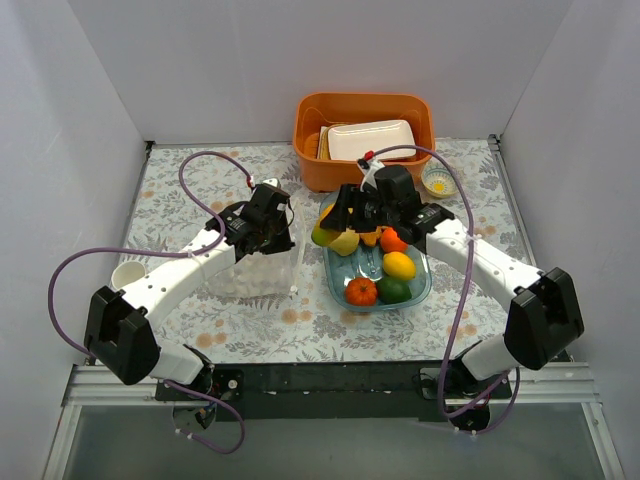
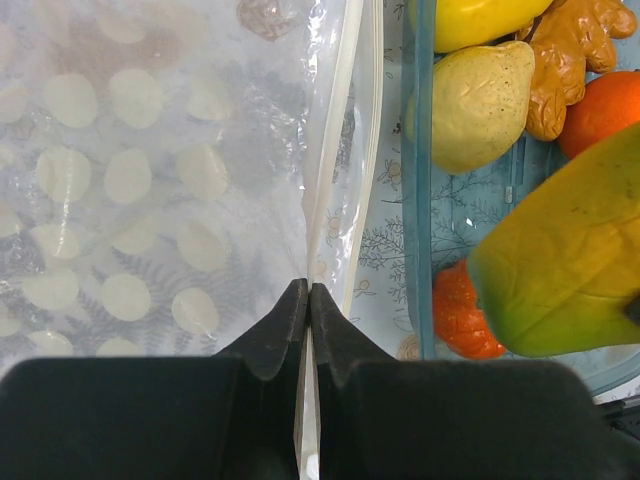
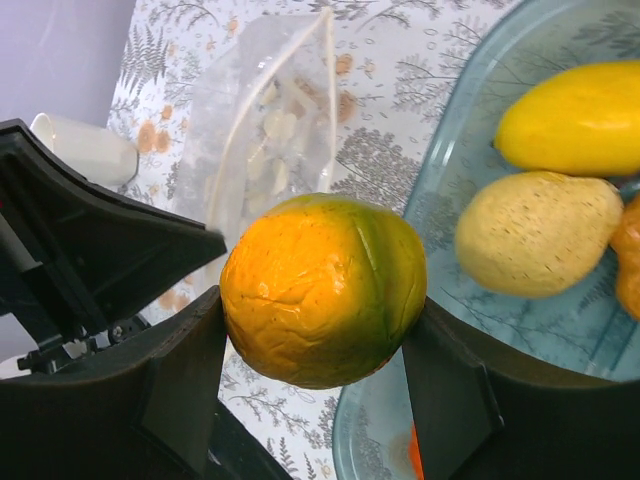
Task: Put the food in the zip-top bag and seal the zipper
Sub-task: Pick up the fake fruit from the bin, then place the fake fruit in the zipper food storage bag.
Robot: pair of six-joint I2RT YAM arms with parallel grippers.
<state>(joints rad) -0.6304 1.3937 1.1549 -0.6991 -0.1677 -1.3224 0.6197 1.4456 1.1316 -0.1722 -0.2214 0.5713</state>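
Over blue dish [image 3: 540, 330] rim, clamped between right gripper [image 3: 315, 335] fingers [image 3: 175, 390]: glossy, wrinkled orange-green fruit [image 3: 320, 280]; left gripper [image 2: 307, 300] seemingly pinching zipper [image 2: 335, 150].

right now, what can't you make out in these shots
- Bag mouth, open or not: top view, left end effector covers part; left wrist shows only the zipper edge.
- Bin contents: top view, under the white tray.
- Bowl contents: top view, too small.

Orange shading into green on the mottled fruit [image 3: 320, 290]. Pale cream spots across the clear zip-top bag [image 2: 150, 180]. Translucent blue dish [image 1: 330, 272] around a yellow lemon [image 1: 399, 264], dark green round fruit [image 1: 394, 290] and orange pumpkin [image 1: 361, 291]. Grey ferns and orange blossoms over the white worktop [image 1: 250, 330].
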